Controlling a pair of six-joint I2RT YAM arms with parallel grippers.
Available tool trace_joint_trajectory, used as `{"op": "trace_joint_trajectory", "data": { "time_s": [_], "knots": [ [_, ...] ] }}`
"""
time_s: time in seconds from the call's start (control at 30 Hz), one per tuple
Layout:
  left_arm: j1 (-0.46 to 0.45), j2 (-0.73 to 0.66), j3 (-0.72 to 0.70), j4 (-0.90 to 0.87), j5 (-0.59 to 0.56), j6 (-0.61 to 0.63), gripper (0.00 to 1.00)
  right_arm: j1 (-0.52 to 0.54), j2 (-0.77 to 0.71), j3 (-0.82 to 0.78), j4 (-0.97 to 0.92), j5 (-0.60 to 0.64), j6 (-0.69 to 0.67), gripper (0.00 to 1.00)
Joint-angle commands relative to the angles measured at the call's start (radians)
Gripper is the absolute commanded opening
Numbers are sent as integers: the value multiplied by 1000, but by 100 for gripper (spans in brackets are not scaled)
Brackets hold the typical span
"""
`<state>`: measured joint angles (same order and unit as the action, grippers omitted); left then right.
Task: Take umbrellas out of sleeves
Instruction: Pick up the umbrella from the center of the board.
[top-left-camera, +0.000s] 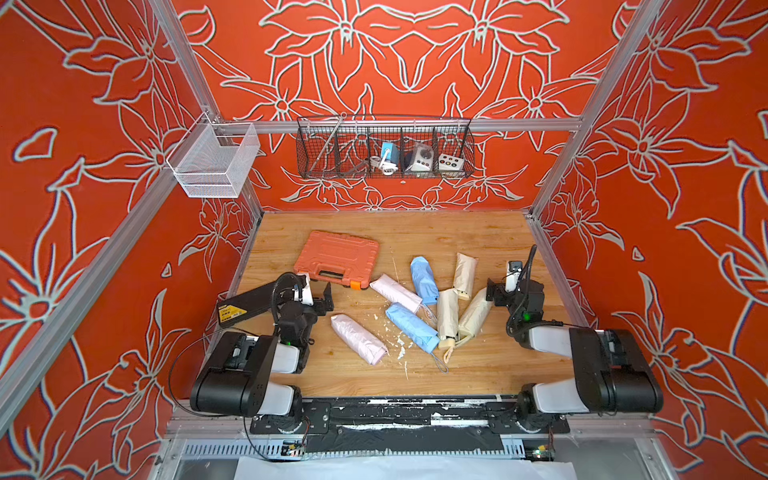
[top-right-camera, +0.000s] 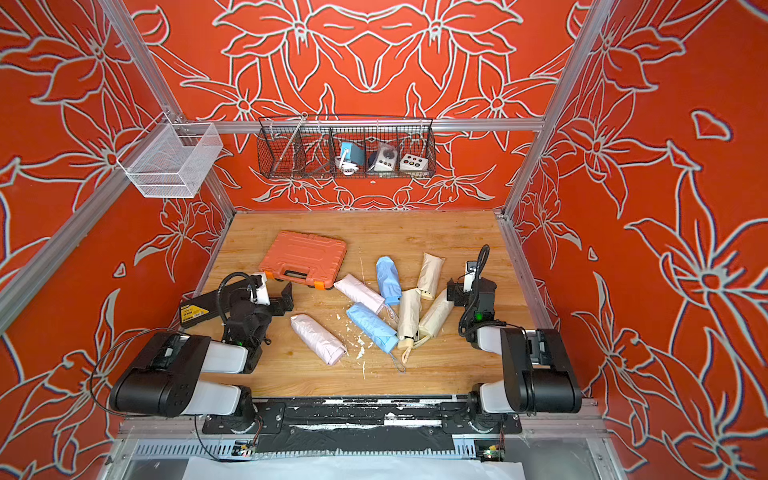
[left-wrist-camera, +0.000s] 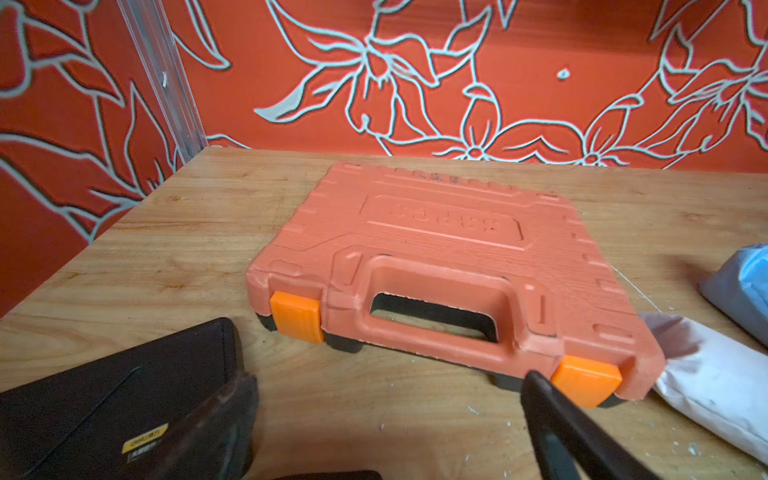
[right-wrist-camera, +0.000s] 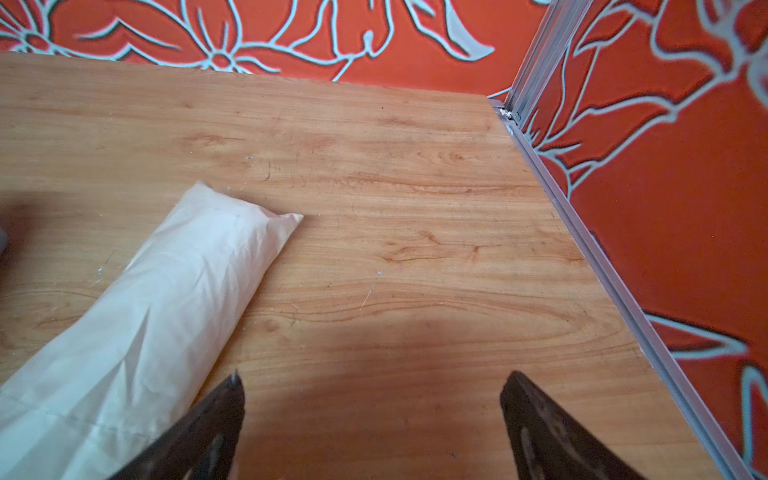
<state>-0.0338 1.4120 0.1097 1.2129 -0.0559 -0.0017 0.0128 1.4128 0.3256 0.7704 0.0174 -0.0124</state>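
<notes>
On a wooden table, between two robot arms, seven short folded umbrellas lie in a loose cluster, pink, blue and cream. Neither gripper holds one.

The left gripper has its jaws spread wide and empty, low over bare wood. Directly ahead of it lies a closed orange tool case, handle side facing the jaws. A black pouch with a yellow label lies at its left finger. Just right of its right finger, a pink umbrella lies against the near corner of the case, and a blue umbrella lies beyond that. In both top views a second pink umbrella lies alone to this gripper's right, nearer the robot's base and apart from the jaws.

The right gripper is also wide open and empty, above bare wood. A cream umbrella, wrapped in a smooth cream sleeve, lies just left of its left finger, closed end pointing ahead. Whether the finger touches it cannot be told. In a top view, two more cream umbrellas fan out left of this gripper, handles towards the base, beside a second blue umbrella.
</notes>
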Motion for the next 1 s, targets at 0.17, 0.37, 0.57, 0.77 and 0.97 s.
{"op": "trace_joint_trajectory", "data": {
  "time_s": [0.17,0.37,0.57,0.77,0.97],
  "knots": [
    [-6,4,7,23,-12,7,97,6,-1,9,4,-9,-9,98],
    [-6,9,1,37,-12,6,97,5,0,9,4,-10,-9,98],
    [-6,13,-2,51,-12,6,97,5,0,8,6,-11,-7,98],
    [-6,16,-2,58,-12,8,97,4,0,9,4,-13,-6,98],
    [-6,19,-4,66,-12,8,97,-4,-2,6,8,-44,-11,98]
  ]
}}
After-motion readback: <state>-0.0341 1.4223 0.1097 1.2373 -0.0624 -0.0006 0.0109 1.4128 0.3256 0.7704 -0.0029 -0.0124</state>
